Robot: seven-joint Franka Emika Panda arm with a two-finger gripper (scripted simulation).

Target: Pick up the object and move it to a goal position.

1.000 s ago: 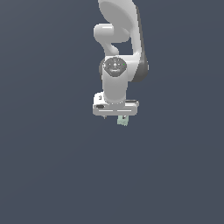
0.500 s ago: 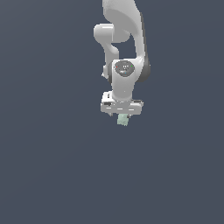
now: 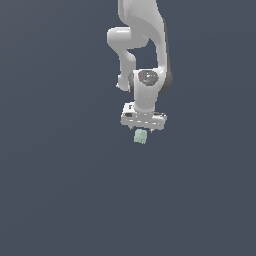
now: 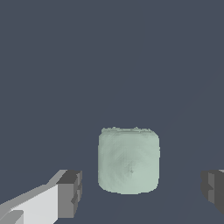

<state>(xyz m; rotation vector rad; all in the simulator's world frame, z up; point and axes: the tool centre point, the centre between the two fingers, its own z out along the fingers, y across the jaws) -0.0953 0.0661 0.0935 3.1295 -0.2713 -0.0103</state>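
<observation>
The object [image 3: 140, 136] is a small pale mint-green block, seen just under the white gripper bar [image 3: 143, 120] in the exterior view. In the wrist view the object [image 4: 129, 159] lies between my two dark fingertips [image 4: 70, 192], with a clear gap on each side. My gripper [image 4: 142, 192] is open around it and does not touch it. In the exterior view my gripper [image 3: 141, 132] sits directly over the block, and its fingers are too small to make out there.
A plain dark grey-blue surface [image 3: 60, 190] fills both views. The white arm [image 3: 145, 45] rises from the gripper toward the top of the exterior view. No goal marker shows.
The gripper has shifted toward the exterior view's right and now sits centred over the block. The block has stayed in about the same place.
</observation>
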